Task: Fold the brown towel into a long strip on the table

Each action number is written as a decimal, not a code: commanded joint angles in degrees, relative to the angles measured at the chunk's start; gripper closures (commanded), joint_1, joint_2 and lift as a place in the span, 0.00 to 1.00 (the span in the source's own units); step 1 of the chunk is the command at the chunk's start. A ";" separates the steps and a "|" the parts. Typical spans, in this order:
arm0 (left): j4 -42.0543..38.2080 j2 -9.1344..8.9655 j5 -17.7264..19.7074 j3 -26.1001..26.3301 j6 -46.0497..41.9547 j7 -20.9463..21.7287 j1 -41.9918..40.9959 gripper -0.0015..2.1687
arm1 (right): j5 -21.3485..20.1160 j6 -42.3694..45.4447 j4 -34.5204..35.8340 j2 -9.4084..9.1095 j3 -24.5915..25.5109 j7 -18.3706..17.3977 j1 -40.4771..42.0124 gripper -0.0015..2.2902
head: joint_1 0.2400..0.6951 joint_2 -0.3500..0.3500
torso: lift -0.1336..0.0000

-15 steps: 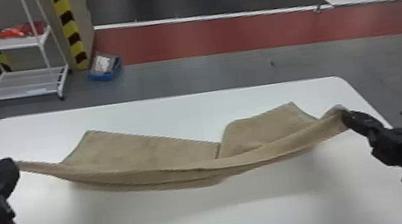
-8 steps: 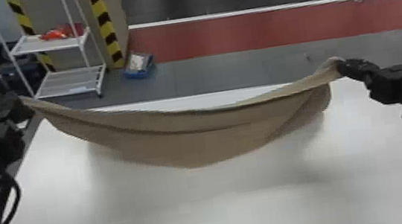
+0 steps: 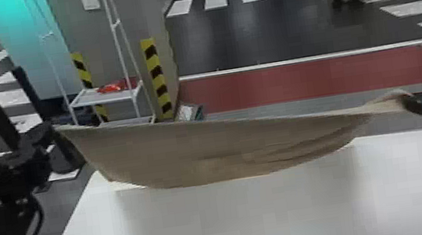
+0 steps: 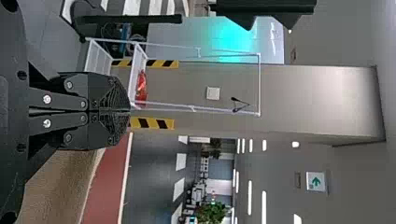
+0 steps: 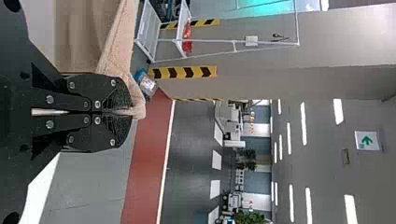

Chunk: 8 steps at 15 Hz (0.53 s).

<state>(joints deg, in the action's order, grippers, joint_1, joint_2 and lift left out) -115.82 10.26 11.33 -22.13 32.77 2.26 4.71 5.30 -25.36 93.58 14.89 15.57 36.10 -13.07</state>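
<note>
The brown towel (image 3: 203, 151) hangs stretched between both grippers above the white table (image 3: 236, 218), its bottom edge sagging over the table's far part. My left gripper (image 3: 53, 129) is at the towel's upper left corner. My right gripper (image 3: 406, 97) holds the bunched upper right corner. In the left wrist view the left gripper (image 4: 127, 111) has its fingers together, with the towel (image 4: 58, 186) beside it. In the right wrist view the right gripper (image 5: 128, 112) is closed on the edge of the towel (image 5: 116, 60), which wraps past its fingertips.
Behind the table stand a white shelf rack (image 3: 104, 96) with a red item (image 3: 117, 86) and a pillar with striped yellow-black guards (image 3: 156, 77). A blue bin (image 3: 191, 112) is on the floor beside it. Wheeled robots are farther back.
Both grippers have lifted the towel from the table, so it now hangs taut between them. The head view has tilted upward, showing more of the room.
</note>
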 commanded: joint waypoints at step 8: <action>-20.85 -10.41 0.01 3.14 -1.87 -3.49 -33.19 0.96 | 1.12 6.24 10.57 -4.34 17.12 8.64 27.57 0.70 | 1.00 0.50 | 0.17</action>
<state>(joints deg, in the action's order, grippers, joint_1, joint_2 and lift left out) -135.75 0.34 11.56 -20.55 28.19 -0.60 -26.83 5.91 -18.75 102.71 12.04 29.30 43.77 11.19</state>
